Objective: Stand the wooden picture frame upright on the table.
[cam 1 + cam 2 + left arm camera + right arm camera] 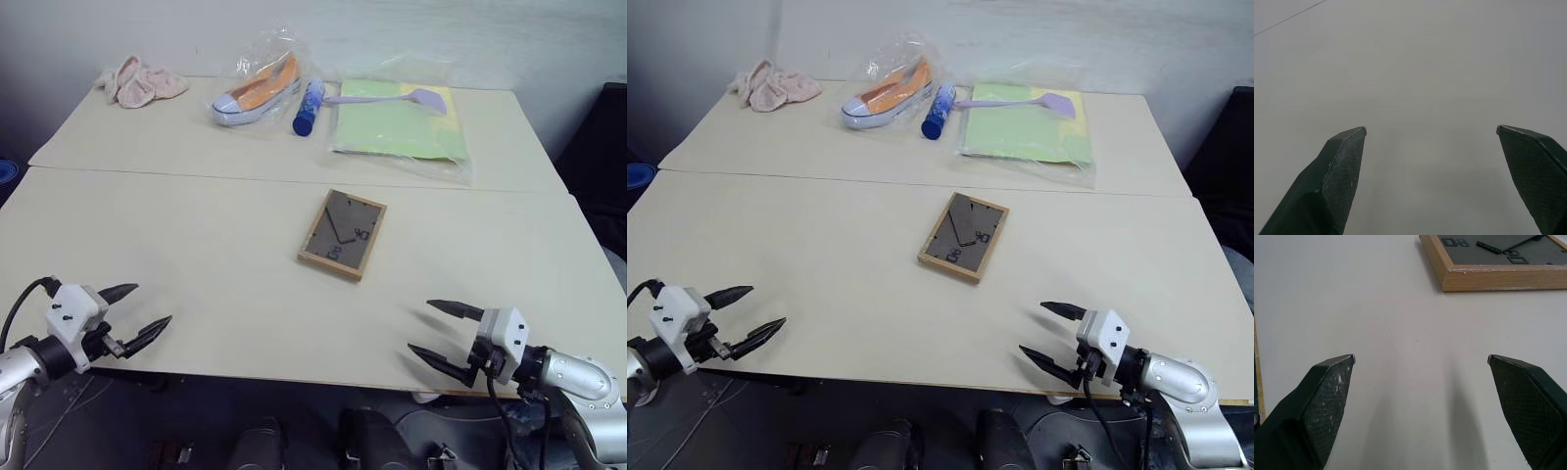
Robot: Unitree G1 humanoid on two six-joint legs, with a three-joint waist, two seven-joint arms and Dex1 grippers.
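1. You see the picture frame (342, 234) lying flat, back panel up, in the middle of the head view, on the cream worktop (196, 255).
2. Your left tool (139, 311) sits at the lower left, fingers spread wide, holding nothing, well apart from the picture frame.
3. Your right tool (435, 331) sits at the lower right, also spread wide and empty.
4. Along the top of the view lie a pink cloth (139, 81), a bagged shoe (257, 91), a blue bottle (309, 108) and a green folder (397, 122).
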